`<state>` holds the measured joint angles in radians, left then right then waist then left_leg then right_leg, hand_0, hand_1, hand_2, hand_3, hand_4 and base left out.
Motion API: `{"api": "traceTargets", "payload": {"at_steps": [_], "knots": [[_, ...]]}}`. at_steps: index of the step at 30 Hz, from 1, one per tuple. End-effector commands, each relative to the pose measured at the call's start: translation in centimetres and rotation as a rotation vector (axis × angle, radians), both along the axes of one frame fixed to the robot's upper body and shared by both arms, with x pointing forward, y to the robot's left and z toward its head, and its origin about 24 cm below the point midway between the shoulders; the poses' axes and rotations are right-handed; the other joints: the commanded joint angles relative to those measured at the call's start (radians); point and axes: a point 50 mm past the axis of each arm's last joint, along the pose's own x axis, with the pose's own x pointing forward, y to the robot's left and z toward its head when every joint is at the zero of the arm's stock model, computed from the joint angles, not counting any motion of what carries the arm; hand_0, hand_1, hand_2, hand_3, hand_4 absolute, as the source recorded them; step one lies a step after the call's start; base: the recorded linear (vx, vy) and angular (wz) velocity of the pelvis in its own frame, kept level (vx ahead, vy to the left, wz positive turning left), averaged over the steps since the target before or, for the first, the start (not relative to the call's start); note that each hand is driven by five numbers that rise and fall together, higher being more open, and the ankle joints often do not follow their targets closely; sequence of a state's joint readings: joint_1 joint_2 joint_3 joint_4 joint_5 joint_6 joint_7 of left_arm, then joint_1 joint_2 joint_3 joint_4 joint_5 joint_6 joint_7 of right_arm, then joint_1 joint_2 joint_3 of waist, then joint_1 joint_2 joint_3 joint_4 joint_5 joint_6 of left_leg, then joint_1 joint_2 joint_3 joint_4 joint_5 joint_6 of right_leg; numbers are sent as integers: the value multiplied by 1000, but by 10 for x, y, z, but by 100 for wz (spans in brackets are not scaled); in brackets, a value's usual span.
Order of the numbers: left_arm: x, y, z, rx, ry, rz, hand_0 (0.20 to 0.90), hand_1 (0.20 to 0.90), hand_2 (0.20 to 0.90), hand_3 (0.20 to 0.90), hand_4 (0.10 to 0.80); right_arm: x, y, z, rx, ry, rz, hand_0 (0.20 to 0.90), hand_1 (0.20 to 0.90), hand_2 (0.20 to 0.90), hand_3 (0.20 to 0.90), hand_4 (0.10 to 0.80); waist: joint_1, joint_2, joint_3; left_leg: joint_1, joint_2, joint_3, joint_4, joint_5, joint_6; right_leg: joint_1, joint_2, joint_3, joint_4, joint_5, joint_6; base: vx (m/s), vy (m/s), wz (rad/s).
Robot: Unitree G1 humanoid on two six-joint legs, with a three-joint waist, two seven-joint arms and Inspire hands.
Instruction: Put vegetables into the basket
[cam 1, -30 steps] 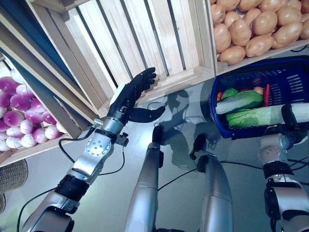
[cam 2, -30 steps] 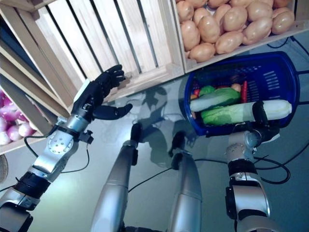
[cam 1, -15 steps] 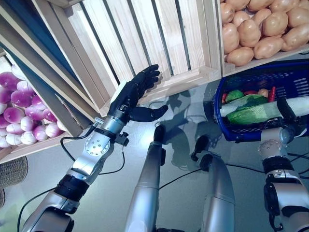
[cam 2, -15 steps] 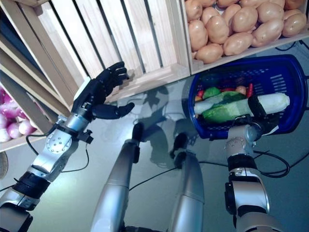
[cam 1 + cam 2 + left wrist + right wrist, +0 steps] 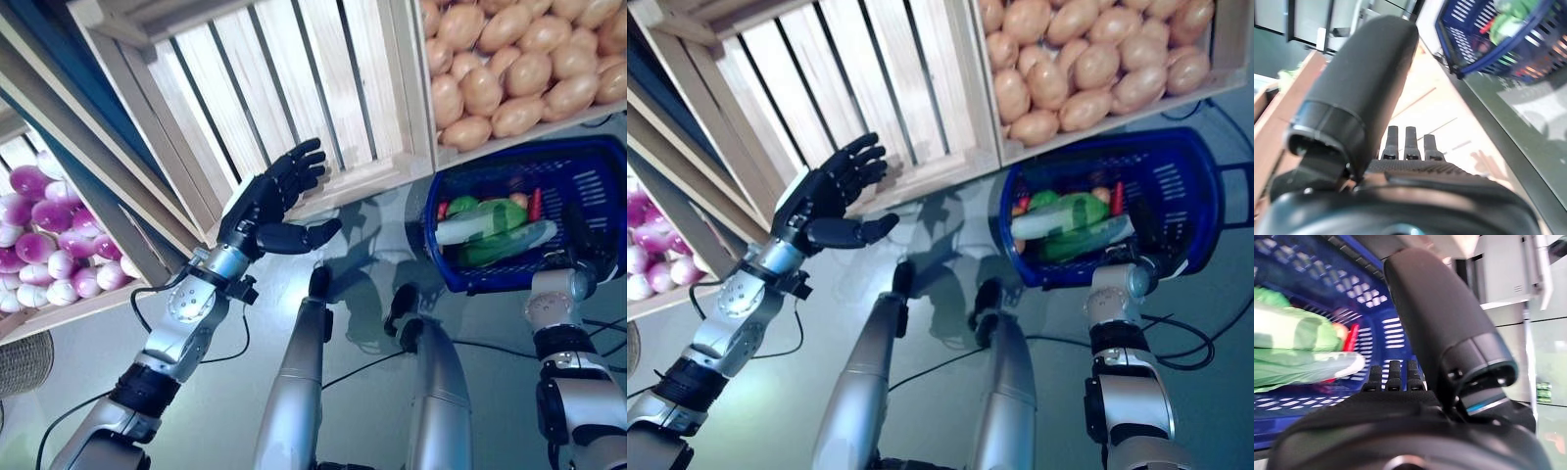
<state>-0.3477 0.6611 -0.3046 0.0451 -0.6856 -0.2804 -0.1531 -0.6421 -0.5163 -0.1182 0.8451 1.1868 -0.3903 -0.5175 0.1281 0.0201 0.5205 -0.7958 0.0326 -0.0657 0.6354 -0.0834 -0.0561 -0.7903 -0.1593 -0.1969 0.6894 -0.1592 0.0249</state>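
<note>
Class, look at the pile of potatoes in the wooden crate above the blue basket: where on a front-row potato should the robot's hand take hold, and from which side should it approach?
Take a front-edge potato across its short middle, thumb on one flank and fingers on the other. Come from the open front of the wooden crate, above the blue basket. The potato is rounded, and neighbours crowd it behind and beside.

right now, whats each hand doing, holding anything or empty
Left hand: open, fingers spread, empty, in front of the wooden crate.
Right hand: open, fingers straight, holding nothing; the cabbage lies in the blue basket.
</note>
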Motion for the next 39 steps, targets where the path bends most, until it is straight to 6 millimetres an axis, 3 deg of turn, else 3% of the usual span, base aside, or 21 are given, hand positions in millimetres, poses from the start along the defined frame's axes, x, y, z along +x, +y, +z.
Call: {"api": "traceTargets", "payload": {"at_steps": [1,7,10,15,18,19,20,21,25,32,34,39], "knots": [[-17,-17,50,-156,-247,-143,900,900,900,900,800,-9,-18,59,-226,-270,0,900,900,900,900,800,-4,-11,0,132,-18,42,-136,28,-5,203,28,-39,-111,31,1,36,75,-1],[-11,-21,33,-127,-157,-133,900,900,900,900,800,-6,18,43,-345,-238,194,900,900,900,900,800,-29,-32,-30,301,-7,62,-277,69,-14,369,54,-42,-273,69,7,9,66,-9],[-7,-21,10,-138,-43,-116,900,900,900,900,800,-15,43,12,-412,-157,309,900,900,900,900,800,-55,-29,-89,412,0,84,-396,101,-16,473,64,-43,-396,103,17,41,110,-12],[-9,-21,-19,-87,68,-96,900,900,900,900,800,-27,58,-18,-497,-28,423,900,900,900,900,800,-73,-30,-139,503,2,81,-494,130,-15,558,71,-34,-498,144,29,42,81,-6],[-16,-12,-55,-32,217,-71,900,900,900,900,800,-46,73,-58,-566,173,589,900,900,900,900,800,-92,-36,-215,629,9,96,-621,149,-12,670,69,-23,-611,177,48,122,122,-14],[-21,-9,-74,13,288,-74,900,900,900,900,800,-56,79,-80,-589,281,661,900,900,900,900,800,-98,-35,-243,668,12,100,-656,154,-11,701,67,-21,-635,187,54,93,118,-11],[-22,-9,-77,31,289,-70,900,900,900,900,800,-58,80,-84,-597,299,672,900,900,900,900,800,-99,-35,-246,676,13,101,-663,156,-11,707,67,-21,-638,188,55,96,108,-17],[-26,-7,-93,101,339,-65,900,900,900,900,800,-68,86,-104,-573,389,739,900,900,900,900,800,-103,-35,-273,705,17,108,-687,161,-11,734,70,-20,-658,194,59,81,76,-17],[-37,-1,-132,182,508,-52,900,900,900,900,800,-94,100,-149,-550,615,893,900,900,900,900,800,-111,-36,-328,763,23,120,-718,154,-11,787,69,-17,-698,202,69,81,74,-9],[-53,-1,-186,363,687,-30,900,900,900,900,800,-130,116,-204,-500,912,1113,900,900,900,900,800,-115,-36,-369,817,24,133,-723,130,-6,843,64,-23,-726,202,79,31,39,0],[-56,1,-198,393,740,0,900,900,900,900,800,-142,116,-216,-507,1017,1132,900,900,900,900,800,-118,-35,-378,830,24,141,-723,125,-5,848,63,-16,-722,196,79,20,37,-2],[-72,11,-229,385,933,90,900,900,900,900,800,-179,113,-242,-333,1208,1093,900,900,900,900,800,-125,-32,-384,854,23,151,-722,117,0,870,61,-12,-728,193,82,28,27,-9]]}}
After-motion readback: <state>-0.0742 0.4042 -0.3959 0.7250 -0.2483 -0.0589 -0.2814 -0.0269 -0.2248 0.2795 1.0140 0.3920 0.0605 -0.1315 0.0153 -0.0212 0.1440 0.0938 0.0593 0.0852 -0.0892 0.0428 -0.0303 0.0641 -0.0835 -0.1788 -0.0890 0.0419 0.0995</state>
